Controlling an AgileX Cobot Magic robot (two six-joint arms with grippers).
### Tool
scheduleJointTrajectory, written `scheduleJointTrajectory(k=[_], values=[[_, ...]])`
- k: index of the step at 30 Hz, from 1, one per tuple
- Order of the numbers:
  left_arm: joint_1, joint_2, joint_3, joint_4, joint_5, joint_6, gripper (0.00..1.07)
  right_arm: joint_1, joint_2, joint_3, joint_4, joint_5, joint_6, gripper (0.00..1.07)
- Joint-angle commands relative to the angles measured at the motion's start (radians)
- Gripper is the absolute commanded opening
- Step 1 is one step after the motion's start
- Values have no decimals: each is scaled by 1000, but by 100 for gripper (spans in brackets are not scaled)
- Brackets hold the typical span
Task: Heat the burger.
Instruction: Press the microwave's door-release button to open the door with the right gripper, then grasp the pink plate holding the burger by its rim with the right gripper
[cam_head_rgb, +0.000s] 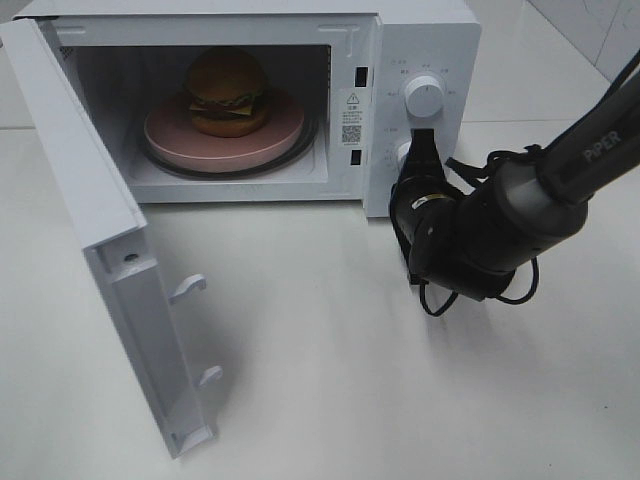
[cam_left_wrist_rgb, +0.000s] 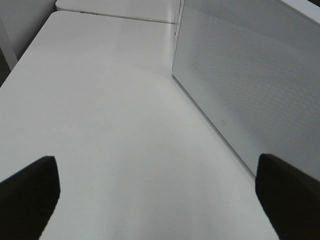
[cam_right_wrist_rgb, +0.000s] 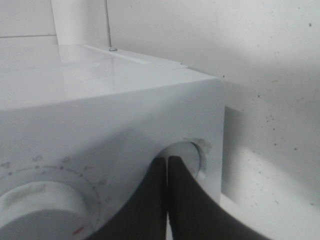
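The burger (cam_head_rgb: 226, 92) sits on a pink plate (cam_head_rgb: 285, 140) inside the microwave (cam_head_rgb: 420, 40), well off to the left of the right gripper (cam_head_rgb: 424, 150) and deeper in than its tips. That gripper has its two fingers pressed together with nothing between them. In the right wrist view the tips appear to rest against the lower knob (cam_right_wrist_rgb: 192, 155) on the control panel, with the upper knob (cam_head_rgb: 427, 98) just above.

With the fingers together it cannot pinch the knob. A turn would have to come from pushing on the rim, so steady contact and a slow wrist roll should keep the tips from sliding off.

The main obstacle is the door (cam_head_rgb: 90, 220), which hangs wide open on the far side of the cavity from this hand. My judgement is that it must be swung shut before heating can start.

The left gripper (cam_left_wrist_rgb: 157, 200) has its fingers spread wide and holds nothing. It hangs over the bare table (cam_head_rgb: 330, 350) with the door's outer face (cam_left_wrist_rgb: 250, 85) just beside it, so it is well placed to push the door.
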Motion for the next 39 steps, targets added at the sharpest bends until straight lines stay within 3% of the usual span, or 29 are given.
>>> scheduleJointTrajectory(k=[1,17,30,39], values=[[0,-9,3,0,-14,1,100,-10,-45,15,-60,-20,3,0],[0,-9,3,0,-14,1,100,1,-221,173,-277,297,-124,0],[0,-9,3,0,-14,1,100,1,-375,182,-348,532,-652,0],[0,-9,3,0,-14,1,100,-2,-479,158,-370,853,-988,2]])
